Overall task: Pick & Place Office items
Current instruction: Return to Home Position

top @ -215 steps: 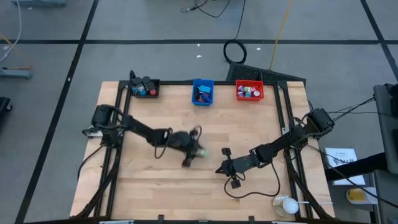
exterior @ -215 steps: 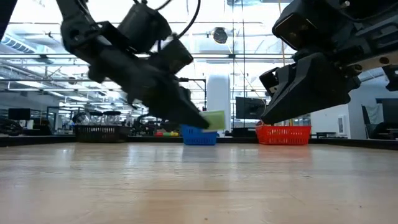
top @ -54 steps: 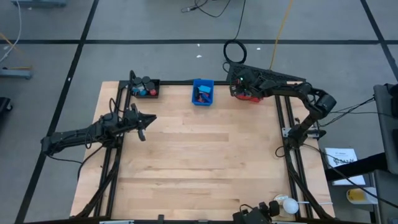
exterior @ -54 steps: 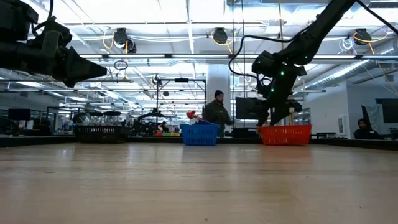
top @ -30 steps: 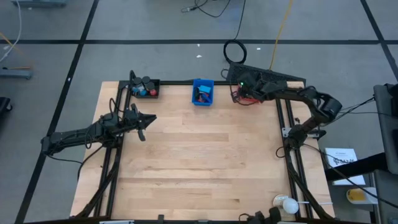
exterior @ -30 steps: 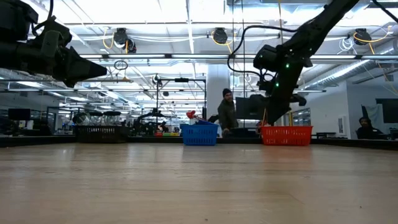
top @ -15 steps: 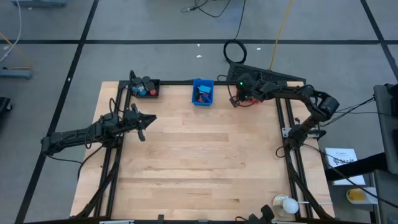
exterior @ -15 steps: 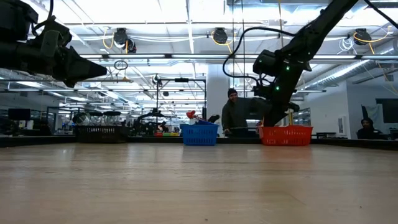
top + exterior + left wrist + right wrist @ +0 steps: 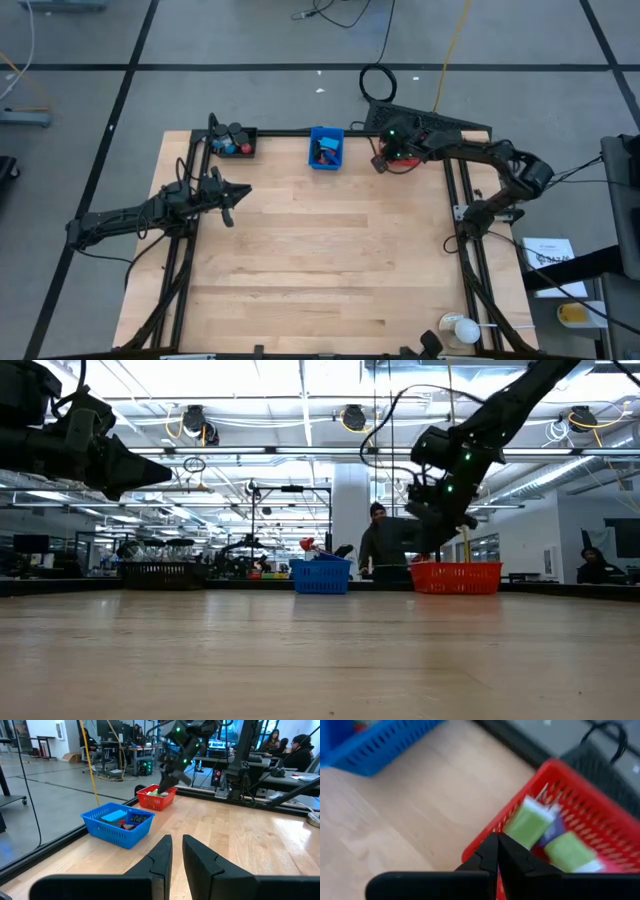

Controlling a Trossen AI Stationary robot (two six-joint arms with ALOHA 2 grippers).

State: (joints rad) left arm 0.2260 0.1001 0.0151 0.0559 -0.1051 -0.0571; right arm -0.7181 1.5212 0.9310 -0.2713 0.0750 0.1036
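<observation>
The right jaws (image 9: 496, 851) are shut and empty, over the red bin's (image 9: 580, 787) near rim at the worktop's (image 9: 320, 270) far edge; green items (image 9: 530, 822) lie just beyond them. The left jaws (image 9: 175, 851) are nearly shut, empty, by the left edge.

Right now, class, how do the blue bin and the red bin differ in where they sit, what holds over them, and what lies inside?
The blue bin sits mid back edge with nothing over it; the red bin sits further right under the right gripper. The blue bin holds dark and blue pieces; the red bin holds green items. Both are small mesh baskets.
</observation>
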